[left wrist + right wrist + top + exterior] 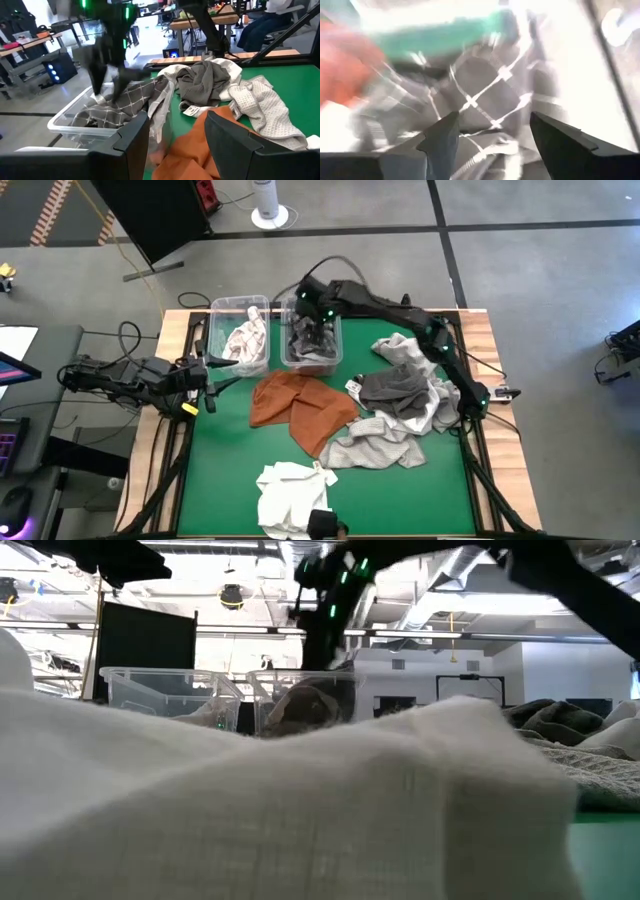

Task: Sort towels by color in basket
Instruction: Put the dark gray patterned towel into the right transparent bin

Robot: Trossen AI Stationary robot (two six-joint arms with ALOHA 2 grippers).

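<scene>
My right gripper [305, 308] is open and points down into the right clear bin [334, 340] at the table's far side. A grey towel with a white grid [490, 85] lies in that bin, just beneath its fingers. The left clear bin [214, 330] holds a white, red-checked towel [245, 335]. On the green mat lie a rust-orange towel [300, 405], a dark grey towel [395, 388], a light grey towel [375, 445] and a white towel [290, 495]. My left gripper [215, 375] waits open near the table's left edge. My right gripper [106, 80] stands open over the grid towel [125, 100], coming from above with its fingers pointing down. I cannot tell whether its fingertips touch the cloth, which lies piled in the bin.
Another white cloth [410, 350] lies under the dark grey towel by the right arm. In the low view the near white towel [300, 810] blocks most of the table. Bare green mat [215, 450] shows on the near left. Cables and equipment sit left of the table.
</scene>
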